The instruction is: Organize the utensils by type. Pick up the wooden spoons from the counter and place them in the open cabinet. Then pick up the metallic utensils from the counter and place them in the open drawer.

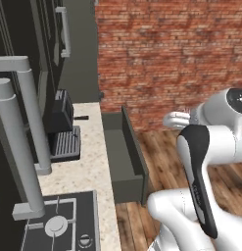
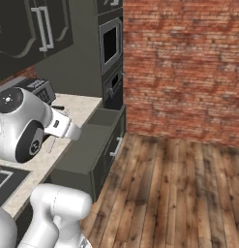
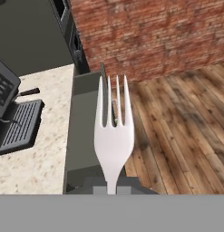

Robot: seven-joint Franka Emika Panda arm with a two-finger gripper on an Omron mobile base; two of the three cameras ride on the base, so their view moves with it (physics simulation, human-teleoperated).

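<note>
A silver fork (image 3: 114,136) stands up from my gripper (image 3: 112,188), which is shut on its handle, tines pointing away from the hand. Below and beyond the fork lies the open dark grey drawer (image 3: 84,136), pulled out from the beige speckled counter (image 3: 38,163). In the base views my hand (image 2: 67,128) is short of that drawer (image 1: 121,159) (image 2: 87,145), which holds nothing that I can see. A short dark handle sticks out from the coffee machine. The wooden spoons and the open cabinet are out of view.
A black coffee machine (image 1: 61,125) stands at the back of the counter. A stovetop (image 1: 59,223) is at the near end under grey cabinet door handles. A wall oven column (image 2: 110,58) meets the brick wall (image 2: 184,68). Wooden floor (image 2: 179,193) spreads to the right.
</note>
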